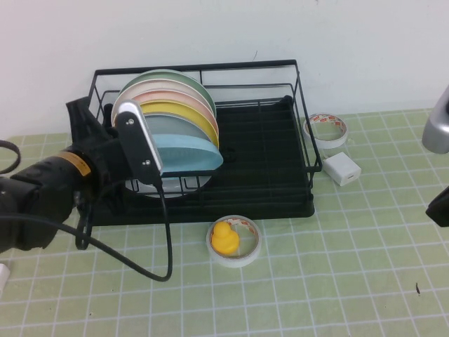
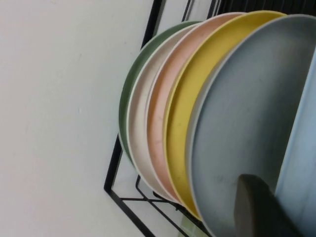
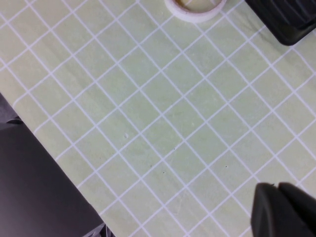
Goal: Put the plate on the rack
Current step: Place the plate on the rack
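Plate (image 1: 189,149) held tilted at rack (image 1: 266,151), w/ left gripper (image 1: 151,172) fingers (image 2: 261,207) at its rim.

light blue plate (image 1: 193,151) tilted, frontmost in stack, at black wire rack (image 1: 273,147).

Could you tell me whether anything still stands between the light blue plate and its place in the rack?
Nothing visible does. The light blue plate is still held tilted at the rack, frontmost, next to the grey plate. The left gripper is at its left edge; the right gripper is shut over the mat.
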Robot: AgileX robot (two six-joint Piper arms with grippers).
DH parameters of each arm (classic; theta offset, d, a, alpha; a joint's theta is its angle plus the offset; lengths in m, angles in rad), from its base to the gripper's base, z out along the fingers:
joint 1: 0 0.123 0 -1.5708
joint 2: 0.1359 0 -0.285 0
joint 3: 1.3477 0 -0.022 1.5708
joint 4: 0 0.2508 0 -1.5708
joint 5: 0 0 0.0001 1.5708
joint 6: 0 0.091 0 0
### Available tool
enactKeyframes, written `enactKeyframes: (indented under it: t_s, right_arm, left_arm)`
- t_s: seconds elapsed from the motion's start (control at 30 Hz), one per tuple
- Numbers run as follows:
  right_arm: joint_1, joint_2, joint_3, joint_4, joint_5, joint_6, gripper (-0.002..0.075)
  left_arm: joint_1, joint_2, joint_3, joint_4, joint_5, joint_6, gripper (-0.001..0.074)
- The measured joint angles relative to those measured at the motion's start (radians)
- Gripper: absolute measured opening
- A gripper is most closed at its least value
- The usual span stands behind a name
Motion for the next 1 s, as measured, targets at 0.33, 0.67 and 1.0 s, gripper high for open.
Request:
enactKeyframes:
  t_s: [0.33, 0.67, 1.0]
  right_arm:
    - [0.0, 0.0, 0.0, -0.012, 0.0, 0.0, 0.0001]
    - [0.0, 0.0, 0.0, -0.023, 0.0, 0.0, 0.0001]
    - [0.0, 0.0, 0.0, -0.025, 0.0, 0.0, 0.0001]
  left_arm:
    - [0.0, 0.112, 0.0, -0.02, -0.111, 0.002, 0.0083]
    - [0.0, 0.164, 0.0, -0.108, -0.196, -0.05, 0.0377]
    - [0.0, 0.135, 0.0, -0.143, -0.327, -0.076, 0.0564]
